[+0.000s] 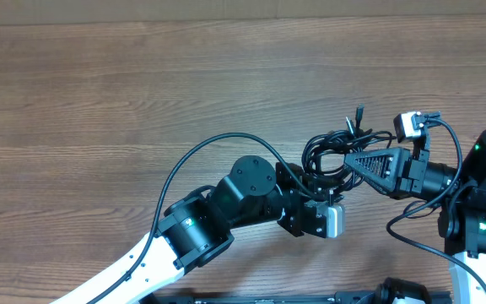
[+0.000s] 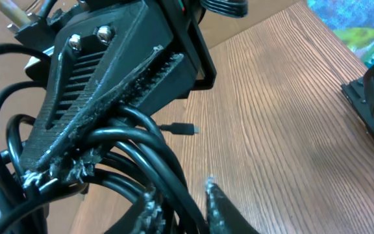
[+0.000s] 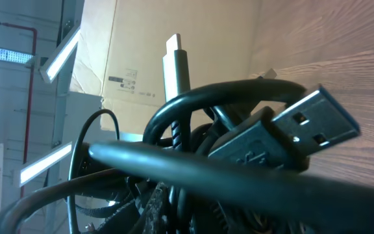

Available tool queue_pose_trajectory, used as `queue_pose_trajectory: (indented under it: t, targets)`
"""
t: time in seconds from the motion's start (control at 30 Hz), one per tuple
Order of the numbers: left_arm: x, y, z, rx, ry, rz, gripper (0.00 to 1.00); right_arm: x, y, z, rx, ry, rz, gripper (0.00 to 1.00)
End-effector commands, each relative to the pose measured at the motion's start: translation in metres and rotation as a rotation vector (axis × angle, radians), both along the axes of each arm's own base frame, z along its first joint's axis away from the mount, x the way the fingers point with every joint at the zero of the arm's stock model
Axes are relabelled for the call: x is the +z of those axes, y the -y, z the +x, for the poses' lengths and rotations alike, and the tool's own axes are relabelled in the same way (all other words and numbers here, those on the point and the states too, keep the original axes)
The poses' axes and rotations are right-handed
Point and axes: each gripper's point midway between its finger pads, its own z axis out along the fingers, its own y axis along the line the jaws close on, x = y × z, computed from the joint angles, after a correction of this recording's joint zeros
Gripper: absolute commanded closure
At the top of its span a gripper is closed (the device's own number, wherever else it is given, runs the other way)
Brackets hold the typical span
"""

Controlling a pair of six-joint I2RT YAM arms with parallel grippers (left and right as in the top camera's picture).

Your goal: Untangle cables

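Note:
The cables [image 1: 332, 145] form one tangled black bundle held above the wooden table [image 1: 99, 93], right of centre. My right gripper [image 1: 350, 160] reaches in from the right and is shut on strands of the bundle. In the left wrist view the right gripper [image 2: 57, 166] pinches cords at its tips. My left gripper [image 1: 316, 179] comes from the lower left, and cords pass between its fingers [image 2: 151, 208], held close. A small plug [image 2: 186, 129] sticks out of the bundle. In the right wrist view a USB plug [image 3: 304, 127] and an upright plug [image 3: 177, 65] stick out of the cables [image 3: 193, 162].
The left arm's own thick black wire [image 1: 192, 156] arcs over the table. A white camera [image 1: 409, 127] sits on the right wrist. The right arm's base [image 1: 483, 219] fills the lower right corner. A cardboard box [image 3: 174, 39] stands beyond the table's far edge.

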Motion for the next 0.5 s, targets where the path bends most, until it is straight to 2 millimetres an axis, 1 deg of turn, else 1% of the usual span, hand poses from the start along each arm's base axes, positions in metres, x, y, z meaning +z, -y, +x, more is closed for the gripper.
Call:
queue_pose_trajectory:
  t: [0.0, 0.07, 0.17, 0.23, 0.47]
  targets:
    - [0.0035, 0.0048, -0.0044, -0.028, -0.011, -0.007, 0.82, 0.0046, -0.0015, -0.0063, 0.036, 0.037, 0.008, 0.96]
    - [0.0034, 0.0047, -0.0042, -0.027, -0.011, -0.006, 0.84, 0.0047, -0.0015, -0.0062, 0.036, 0.041, 0.006, 0.96]
    - [0.0032, 0.0046, -0.0042, -0.027, -0.012, -0.006, 0.93, 0.0047, -0.0015, -0.0062, 0.036, 0.045, 0.005, 0.96]
    - [0.0033, 0.0047, -0.0042, -0.027, -0.011, -0.006, 0.96, 0.0046, -0.0015, -0.0061, 0.036, 0.045, 0.005, 0.96]
    - [0.0031, 0.0038, -0.0012, -0.009, -0.006, -0.003, 0.96, 0.0046, -0.0015, -0.0062, 0.036, 0.063, 0.0, 0.96]
